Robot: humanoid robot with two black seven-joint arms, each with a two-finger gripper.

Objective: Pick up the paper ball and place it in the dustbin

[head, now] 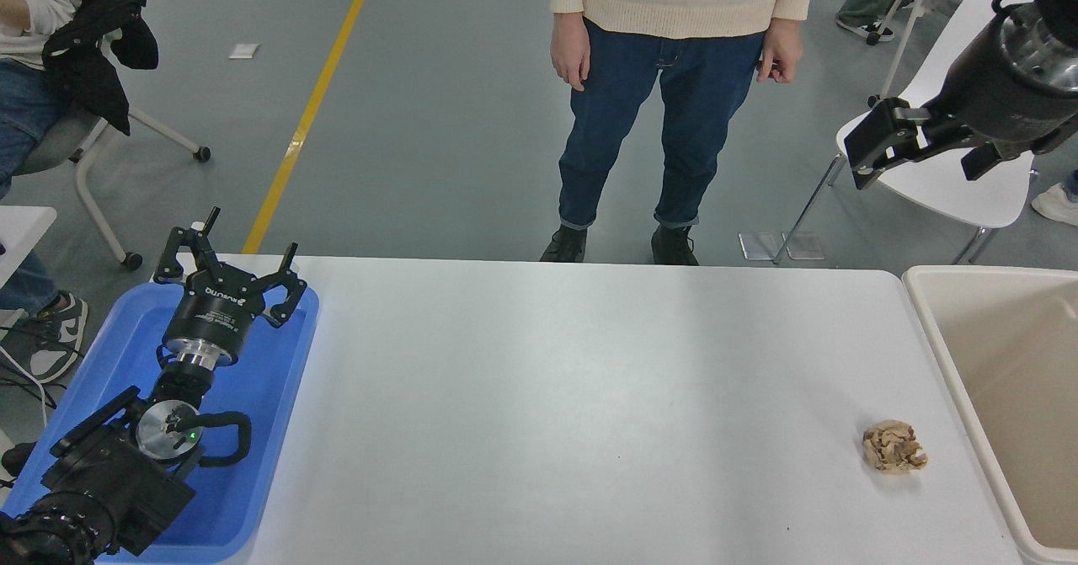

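Grey floor with a yellow line runs behind a white bench (547, 397), and at its far edge we see a person (674, 102) standing with hands hanging loose. At the bench's right edge sits the dustbin (935, 329), cream-beige, open-topped, with only its left rim and part of its inner wall in view. At the left edge lies a shallow blue tray (278, 397), and over it our left arm is parked, its left gripper (232, 266) pointing toward the far edge with jaws apart and nothing between them. Our right arm comes in high at the upper right, well above and beyond the bench; the right gripper (876, 148) hangs there empty, its jaws looking apart, though the angle leaves us somewhat unsure. Smallest of all, the paper ball (894, 446), a crumpled tan wad, rests on the bench near the right edge and toward the near side, just beside the dustbin's rim but not touching it. We judge the pick has not begun. What could go wrong: the wad is light and irregular, so a descent that lands off-centre could nudge it away or pinch only a loose fold that slips out. It lies close to the bin, so one jaw could strike the rim coming down.
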